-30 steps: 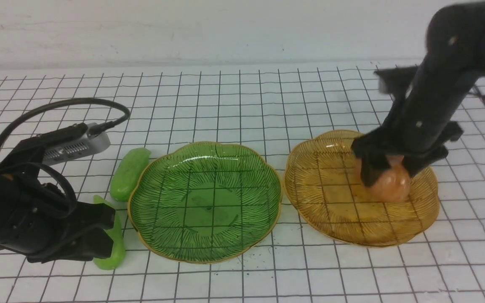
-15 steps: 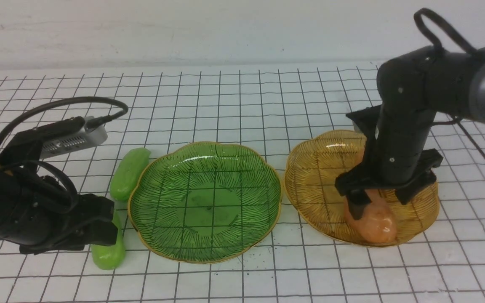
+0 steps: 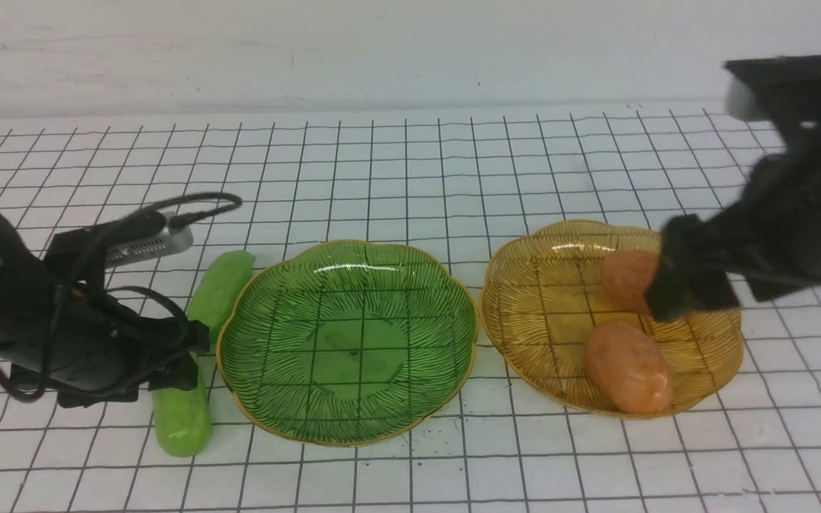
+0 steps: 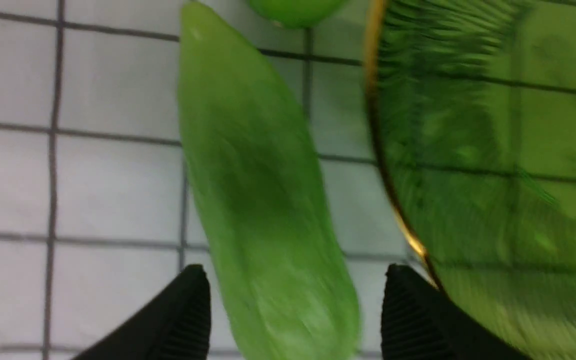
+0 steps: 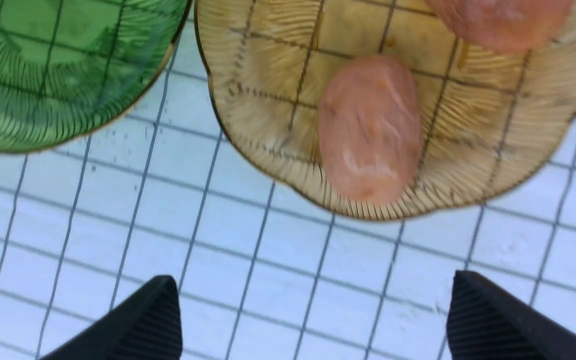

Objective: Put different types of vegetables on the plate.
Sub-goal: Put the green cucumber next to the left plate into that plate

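Lying on the white gridded mat (image 3: 410,164), the 2 light-green cucumbers are both outside the plates. You have the near cucumber (image 3: 182,420) just left of the green plate (image 3: 346,342), close beside its gold rim. The far cucumber (image 3: 221,288) is behind it, also near that rim. The 2 orange-brown potatoes sit in the amber plate (image 3: 546,313). The near potato (image 3: 628,367) is toward the front rim and the far potato (image 3: 628,278) is behind it, with a strip of plate showing between them.

Your left gripper (image 3: 172,356) is low over the rear part of the near cucumber. From the left wrist camera its jaws stand apart, 1 on each side of that cucumber, with a sliver of mat showing on either side. It straddles the piece without clamping it.

Your right gripper (image 3: 688,281) is blurred in the front view, at the right rear of the amber plate, and covers part of the far potato. The right wrist camera shows its jaws spread wide with only gridded mat between the tips, and nothing is held. The near potato lies beyond them in the amber plate.
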Robot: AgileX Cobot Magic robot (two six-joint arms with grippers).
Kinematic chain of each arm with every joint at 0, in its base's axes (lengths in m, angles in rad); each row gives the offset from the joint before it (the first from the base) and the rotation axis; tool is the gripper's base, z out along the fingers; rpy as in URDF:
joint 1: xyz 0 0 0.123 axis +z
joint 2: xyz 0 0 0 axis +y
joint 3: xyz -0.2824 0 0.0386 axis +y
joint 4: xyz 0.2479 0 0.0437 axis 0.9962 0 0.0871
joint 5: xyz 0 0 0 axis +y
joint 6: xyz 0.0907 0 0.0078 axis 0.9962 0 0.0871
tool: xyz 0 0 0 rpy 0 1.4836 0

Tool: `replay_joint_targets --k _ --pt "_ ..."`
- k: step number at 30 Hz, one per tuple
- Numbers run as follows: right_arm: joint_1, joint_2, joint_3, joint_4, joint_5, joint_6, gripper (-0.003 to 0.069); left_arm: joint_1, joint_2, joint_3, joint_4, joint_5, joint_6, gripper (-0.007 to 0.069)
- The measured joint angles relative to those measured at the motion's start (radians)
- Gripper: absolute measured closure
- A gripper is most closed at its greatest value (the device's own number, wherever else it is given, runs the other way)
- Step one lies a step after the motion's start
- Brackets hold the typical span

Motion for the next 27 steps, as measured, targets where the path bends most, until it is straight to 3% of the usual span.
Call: replay_joint_targets --k 8,12,15,21,24,27 --pt "0.000 -0.144 0.113 0.000 0.014 0.000 0.0058 -0.002 0.130 -0.010 0.021 -0.090 -0.026 0.0209" --pt "0.000 -0.144 0.117 0.002 0.014 0.000 0.0071 -0.002 0.132 -0.017 0.036 -0.075 -0.023 0.0245" --pt "0.000 -0.144 0.117 0.003 0.014 0.000 0.0076 0.006 0.128 -0.036 0.073 -0.017 -0.025 0.0246" --pt "0.000 -0.144 0.117 0.005 0.013 0.000 0.0076 0.038 0.027 -0.198 0.205 0.272 -0.053 0.0246" --pt "0.000 -0.144 0.117 0.006 0.013 0.000 0.0076 0.004 0.007 -0.296 0.172 0.307 -0.039 0.0246" --pt "0.000 -0.144 0.117 0.007 0.013 0.000 0.0076 -0.093 0.031 -0.360 0.066 0.322 0.015 0.0246"
